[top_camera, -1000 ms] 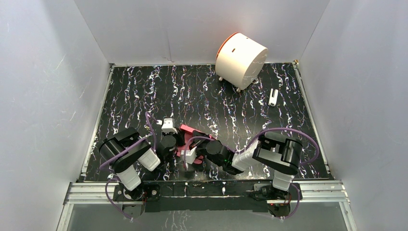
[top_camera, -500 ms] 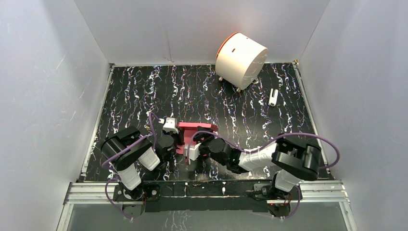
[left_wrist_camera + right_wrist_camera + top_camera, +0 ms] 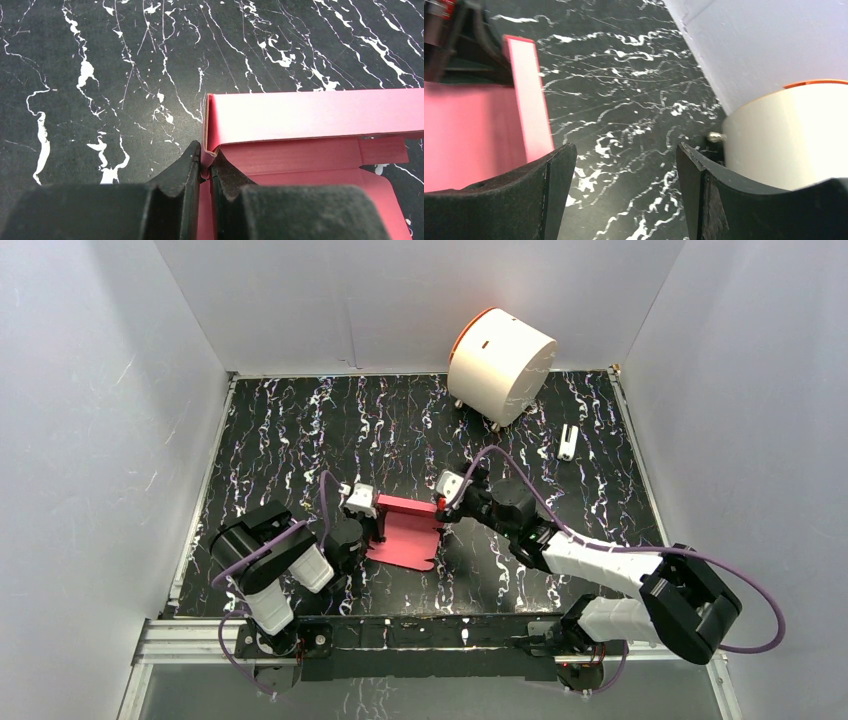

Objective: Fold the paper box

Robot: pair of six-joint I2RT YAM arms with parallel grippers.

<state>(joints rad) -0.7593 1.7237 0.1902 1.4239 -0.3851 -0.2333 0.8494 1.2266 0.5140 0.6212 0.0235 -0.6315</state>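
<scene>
Letting go of the box (image 3: pixel 408 530), the right tool (image 3: pixel 624 150) swings from the near edge to the far right corner, jaws wide. The left tool (image 3: pixel 205 159) pinches the left wall, jaws narrow; box lies on the desk (image 3: pixel 300 440) between the arms, far wall up, right side likely next.

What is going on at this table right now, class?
Two robot arms are folding a pink-red paper box on the black marbled table. The left gripper is shut on the box's far left corner. The right gripper stands open at the far right corner, holding nothing. The box is only partly folded, its far wall raised.
</scene>
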